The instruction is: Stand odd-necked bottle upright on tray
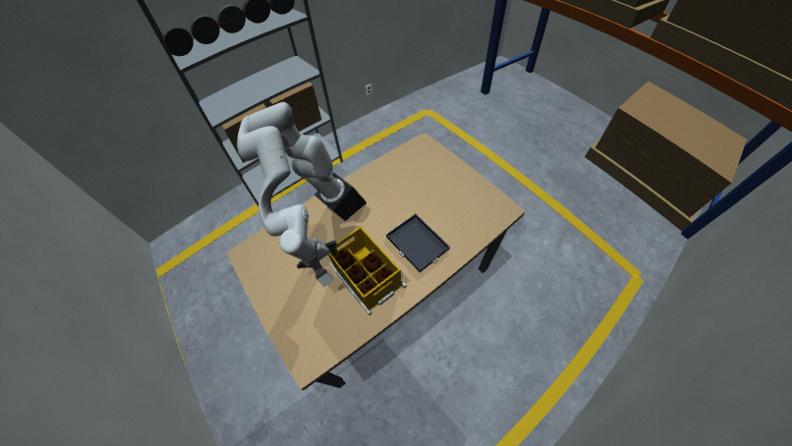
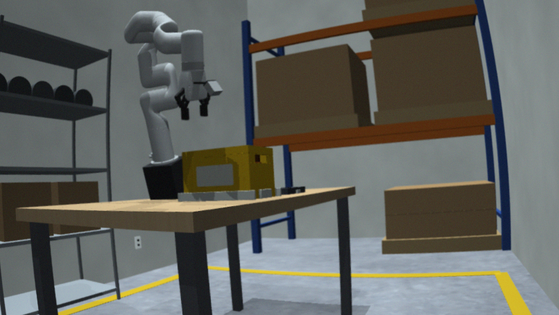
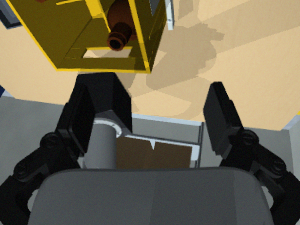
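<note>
The yellow crate stands level on the table. Several brown bottles stand in its cells, one of them a bottle in the corner nearest the arm; a cell beside it looks empty. Neck widths are too small to compare here. The dark tray lies flat beside the crate, with nothing on it. My gripper is open and empty, pointing down. It hangs well above the crate's height, near the crate's arm-side end. Bottle bodies are mostly hidden by the crate walls.
The wooden table carries everything. A pale rail runs along the crate's long side, with short pieces at its far end. The black arm base stands behind the crate.
</note>
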Controlling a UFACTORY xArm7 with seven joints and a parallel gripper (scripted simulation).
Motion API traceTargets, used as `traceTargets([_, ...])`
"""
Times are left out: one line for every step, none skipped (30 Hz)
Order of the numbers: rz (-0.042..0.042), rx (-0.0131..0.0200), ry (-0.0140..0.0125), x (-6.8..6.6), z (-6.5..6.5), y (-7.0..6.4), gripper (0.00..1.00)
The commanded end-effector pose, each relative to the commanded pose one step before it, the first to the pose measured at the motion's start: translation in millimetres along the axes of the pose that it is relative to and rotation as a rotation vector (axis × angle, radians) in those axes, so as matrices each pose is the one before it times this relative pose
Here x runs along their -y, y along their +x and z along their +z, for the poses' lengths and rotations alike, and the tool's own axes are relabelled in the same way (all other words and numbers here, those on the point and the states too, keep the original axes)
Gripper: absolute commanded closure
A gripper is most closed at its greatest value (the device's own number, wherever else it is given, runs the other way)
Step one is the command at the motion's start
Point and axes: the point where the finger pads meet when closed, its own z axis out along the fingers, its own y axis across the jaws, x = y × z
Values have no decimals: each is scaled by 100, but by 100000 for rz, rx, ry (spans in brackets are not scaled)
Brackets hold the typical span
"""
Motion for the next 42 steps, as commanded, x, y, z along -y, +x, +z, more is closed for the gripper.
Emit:
traceTargets([167,-837,109,566,-410,347,0])
traceTargets([0,0,0,0,0,0,0])
traceTargets([0,0,0,0,0,0,0])
traceTargets([0,0,0,0,0,0,0])
traceTargets([0,0,0,0,0,0,0])
traceTargets([0,0,0,0,0,0,0])
traceTargets([-2052,-2426,973,3340,-1132,967,0])
traceTargets([-314,-349,172,508,-161,132,0])
traceTargets([-169,-186,95,273,-85,69,0])
traceTargets([-433,-469,250,699,-216,169,0])
traceTargets([-635,-668,385,1023,-311,227,0])
traceTargets([-553,-562,353,888,-263,181,0])
traceTargets([0,0,0,0,0,0,0])
traceTargets([0,0,0,0,0,0,0])
traceTargets([0,0,0,0,0,0,0])
traceTargets([0,0,0,0,0,0,0])
traceTargets([0,0,0,0,0,0,0])
traceTargets([0,0,0,0,0,0,0])
traceTargets([0,0,0,0,0,0,0])
traceTargets([-2135,-2005,1500,3400,-978,515,0])
traceTargets([0,0,0,0,0,0,0])
traceTargets([0,0,0,0,0,0,0])
traceTargets([0,0,0,0,0,0,0])
traceTargets([0,0,0,0,0,0,0])
traceTargets([0,0,0,0,0,0,0])
traceTargets([0,0,0,0,0,0,0])
traceTargets([0,0,0,0,0,0,0])
traceTargets([0,0,0,0,0,0,0])
traceTargets([-2141,-1751,1702,3365,-895,293,0])
traceTargets([-704,-395,327,773,-165,52,0])
traceTargets([-207,-114,98,227,-48,14,0])
traceTargets([-623,-338,300,683,-143,36,0])
traceTargets([-952,-502,474,1044,-215,39,0])
traceTargets([-142,-73,72,155,-31,5,0])
traceTargets([0,0,0,0,0,0,0])
traceTargets([0,0,0,0,0,0,0])
traceTargets([0,0,0,0,0,0,0])
traceTargets([0,0,0,0,0,0,0])
traceTargets([0,0,0,0,0,0,0])
traceTargets([0,0,0,0,0,0,0])
traceTargets([-8377,-261,-4935,-1644,1480,215,0])
traceTargets([-6169,46,-3333,-1044,1058,13,0])
